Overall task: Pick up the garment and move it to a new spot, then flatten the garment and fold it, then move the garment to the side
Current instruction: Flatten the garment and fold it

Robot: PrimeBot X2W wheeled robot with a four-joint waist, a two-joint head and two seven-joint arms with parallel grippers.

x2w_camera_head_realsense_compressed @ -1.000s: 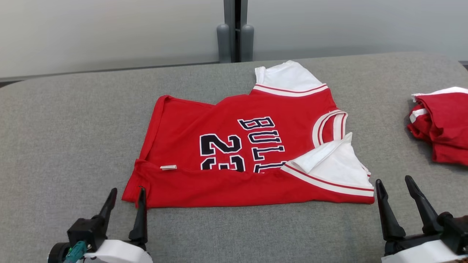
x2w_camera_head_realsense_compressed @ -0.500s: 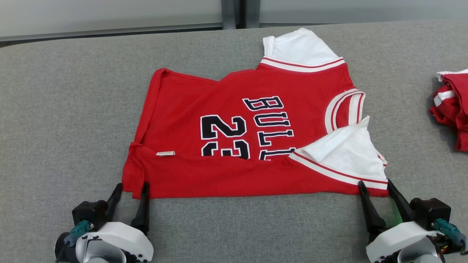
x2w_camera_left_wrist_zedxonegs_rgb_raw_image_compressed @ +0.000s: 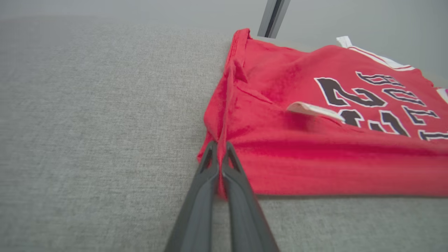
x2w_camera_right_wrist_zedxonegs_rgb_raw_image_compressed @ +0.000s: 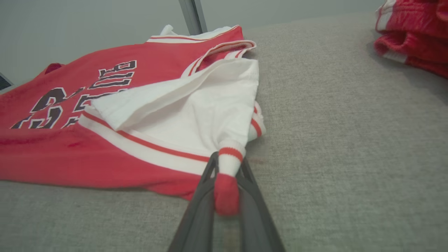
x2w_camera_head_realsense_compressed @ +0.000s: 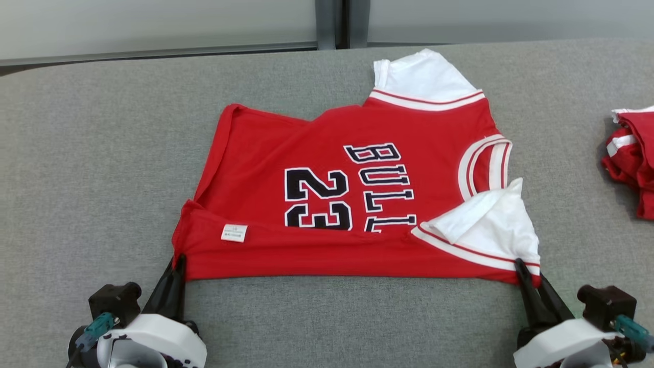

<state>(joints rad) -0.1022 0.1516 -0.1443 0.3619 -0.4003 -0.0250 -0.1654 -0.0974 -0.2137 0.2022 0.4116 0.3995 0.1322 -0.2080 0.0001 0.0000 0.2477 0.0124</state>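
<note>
A red jersey (x2w_camera_head_realsense_compressed: pixel 357 204) is spread on a grey padded table (x2w_camera_head_realsense_compressed: pixel 102 153), just beyond both pincers. Its near long edge is already turned over the lettering, so one fold is judged done. The left pincer (x2w_camera_head_realsense_compressed: pixel 176 266) is closed on the hem corner at its tips, and the right pincer (x2w_camera_head_realsense_compressed: pixel 523 273) is clamped on the white-sleeved corner at its tips. Further folding and the move to the side are judged to remain. No container is used: a second red bundle (x2w_camera_head_realsense_compressed: pixel 631 158) lies loose, well right of the right pincer.
</note>
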